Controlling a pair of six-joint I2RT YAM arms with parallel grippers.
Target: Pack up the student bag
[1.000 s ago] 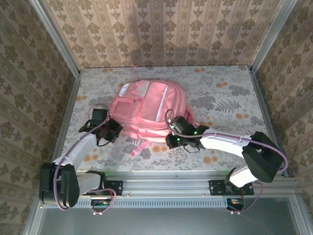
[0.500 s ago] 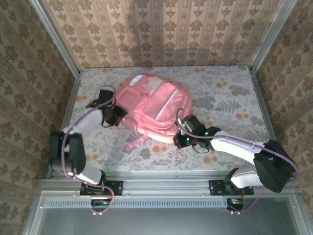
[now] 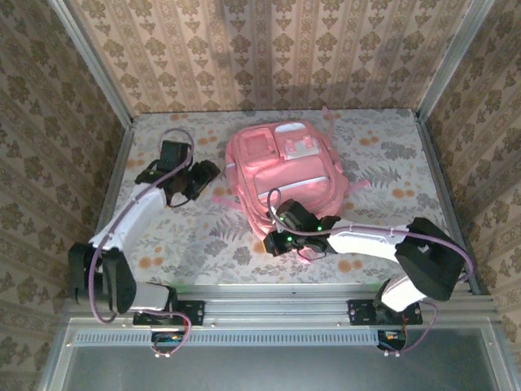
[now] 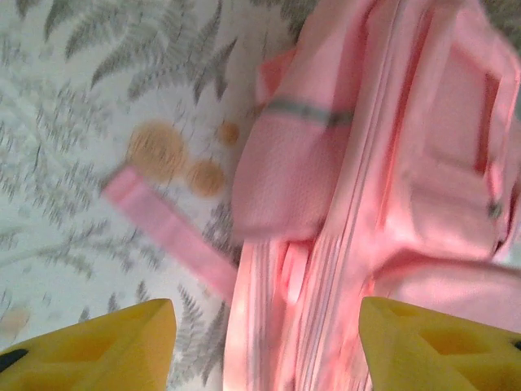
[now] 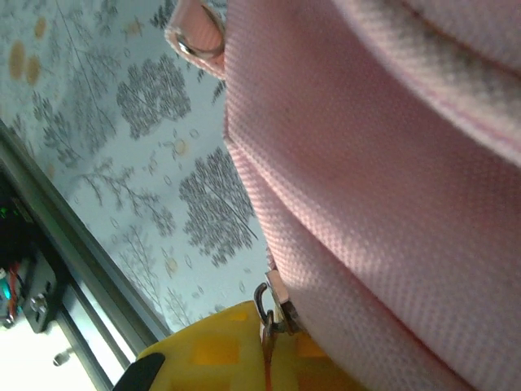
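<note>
**Pinching a zip pull (image 5: 273, 303) at the near edge of the student bag (image 3: 285, 171)**

The right gripper (image 5: 269, 338) has its yellow fingers pressed together on the small metal zip pull, which hangs from the bag's coarse-woven pink fabric. From above, that gripper (image 3: 279, 236) sits against the bag's near edge. The left gripper (image 4: 264, 326) has its jaws standing apart with nothing between them, aimed at the bag's side. In the top view it (image 3: 205, 173) is just beside the left flank, not touching it. A loose pink strap (image 4: 167, 232) trails from the bag across the floral table (image 3: 383, 155) in front of it.

The bag lies flat, pockets up, toward the rear middle of the table.

It looks soft, limp and probably light, so it is likely to sag, fold and slide on the cloth rather than hold its shape. The pull is small, smooth metal, so tugging along the line of the zip should suit it better than lifting. The free gripper would do well to pinch a fold of fabric or trim close to the zip as a counter-hold. The trailing straps could snag.
</note>
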